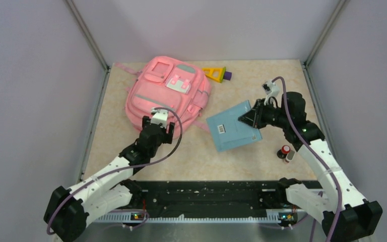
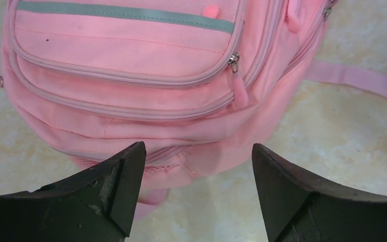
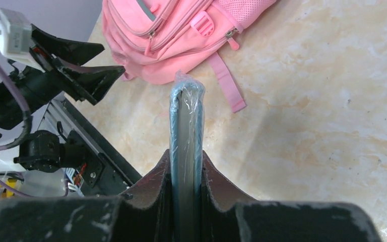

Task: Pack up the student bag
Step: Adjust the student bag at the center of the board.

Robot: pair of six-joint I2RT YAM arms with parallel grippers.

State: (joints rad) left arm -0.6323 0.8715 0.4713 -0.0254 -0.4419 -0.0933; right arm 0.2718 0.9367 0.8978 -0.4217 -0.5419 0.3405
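Observation:
The pink student bag (image 1: 167, 91) lies flat at the back left of the table, front pockets up, zippers closed in the left wrist view (image 2: 131, 65). My left gripper (image 1: 160, 122) hovers open at the bag's near edge, nothing between its fingers (image 2: 123, 181). A blue plastic-wrapped book (image 1: 230, 126) is lifted off the table, tilted, to the right of the bag. My right gripper (image 1: 252, 117) is shut on the book's right edge; in the right wrist view the book (image 3: 186, 131) stands edge-on between the jaws, the bag (image 3: 181, 35) beyond it.
A yellow and purple toy triangle (image 1: 216, 73) lies to the right of the bag at the back. A small red-and-black bottle and a white cylinder (image 1: 286, 152) stand near the right arm. A loose pink strap (image 3: 226, 80) trails from the bag across the table.

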